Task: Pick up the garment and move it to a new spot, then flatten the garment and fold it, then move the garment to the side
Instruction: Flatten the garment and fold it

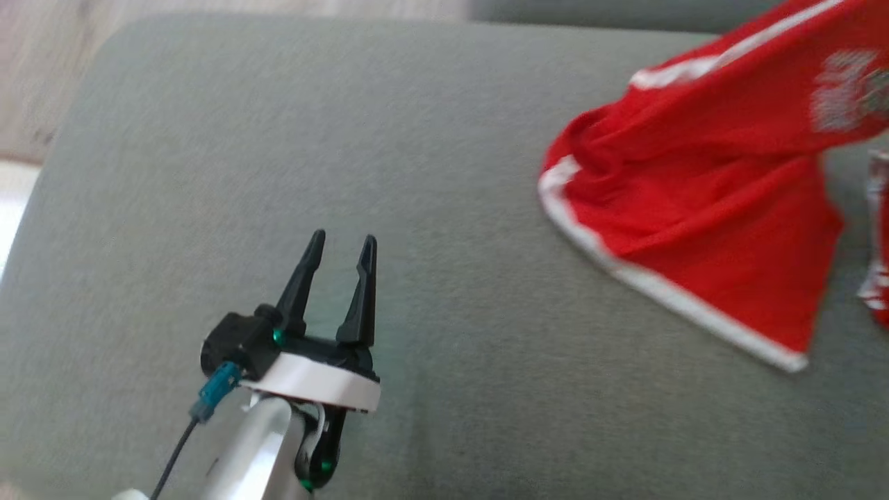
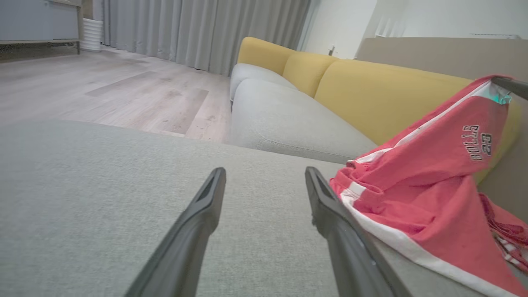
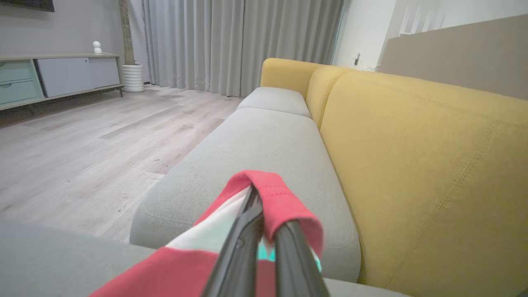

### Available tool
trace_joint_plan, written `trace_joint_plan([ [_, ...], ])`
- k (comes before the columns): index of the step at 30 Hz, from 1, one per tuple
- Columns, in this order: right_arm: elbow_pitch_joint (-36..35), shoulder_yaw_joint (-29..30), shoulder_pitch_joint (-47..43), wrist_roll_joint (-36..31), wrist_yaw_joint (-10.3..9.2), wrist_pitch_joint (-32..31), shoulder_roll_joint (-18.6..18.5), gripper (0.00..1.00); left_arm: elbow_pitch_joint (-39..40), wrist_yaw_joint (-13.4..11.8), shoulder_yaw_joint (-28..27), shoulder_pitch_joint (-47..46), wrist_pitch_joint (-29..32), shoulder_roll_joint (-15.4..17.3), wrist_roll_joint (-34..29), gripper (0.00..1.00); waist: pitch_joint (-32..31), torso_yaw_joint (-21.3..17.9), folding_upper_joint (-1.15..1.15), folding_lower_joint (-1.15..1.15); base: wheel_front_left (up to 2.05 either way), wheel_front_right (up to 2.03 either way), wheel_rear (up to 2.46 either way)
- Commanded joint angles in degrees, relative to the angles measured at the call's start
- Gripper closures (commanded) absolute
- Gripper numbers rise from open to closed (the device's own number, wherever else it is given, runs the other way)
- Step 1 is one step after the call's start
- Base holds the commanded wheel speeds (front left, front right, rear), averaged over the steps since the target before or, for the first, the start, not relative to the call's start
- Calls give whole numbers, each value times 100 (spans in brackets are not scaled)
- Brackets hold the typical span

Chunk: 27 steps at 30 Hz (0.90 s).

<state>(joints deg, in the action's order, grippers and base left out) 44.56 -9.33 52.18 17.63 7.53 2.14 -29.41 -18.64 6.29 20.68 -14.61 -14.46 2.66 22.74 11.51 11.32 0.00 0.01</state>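
Red, white-trimmed fabric garment [image 1: 694, 201] slants, long axis rising from grey upholstered cushion [image 1: 417, 173] toward upper right; right gripper [image 3: 264, 222] clamps its edge; left gripper [image 1: 344, 239] wide, empty.

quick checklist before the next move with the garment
1. Right gripper shut on garment: ok.
2. Left gripper open, holding nothing: ok.
3. Garment lifted off cushion: not ok, lower hem seems to rest on it.
4. Bare cushion near left gripper for a new spot: ok.
5. Garment flat: not ok, bunched.
6. How much fabric is pinched: cannot tell.
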Motion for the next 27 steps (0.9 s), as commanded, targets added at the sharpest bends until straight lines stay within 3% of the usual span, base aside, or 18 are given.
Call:
trace_joint_plan([
  [1,55,-9,434,-133,-4,139,-180,100,203,-60,-114,-229,-53,22,50,0,429,404,0,-1,0,0,0],
  [6,656,-35,1285,-361,-4,430,-209,100,297,-156,-84,-291,-53,22,226,0,673,582,0,-1,0,0,0],
  [7,740,-167,1375,-402,-4,432,-173,54,308,-174,-78,-288,-53,22,256,0,703,591,0,-1,0,0,0],
  [8,824,-284,1448,-417,-4,440,-145,0,315,-186,-62,-284,-53,22,276,0,720,594,0,-1,0,0,0],
  [19,1681,-766,1364,41,-4,782,135,0,254,-210,-110,-300,-54,22,191,0,353,222,0,-1,0,0,0],
  [27,1513,-1138,704,600,-4,960,569,0,239,-158,-407,-143,-54,22,38,0,-173,-364,0,-1,0,0,0],
])
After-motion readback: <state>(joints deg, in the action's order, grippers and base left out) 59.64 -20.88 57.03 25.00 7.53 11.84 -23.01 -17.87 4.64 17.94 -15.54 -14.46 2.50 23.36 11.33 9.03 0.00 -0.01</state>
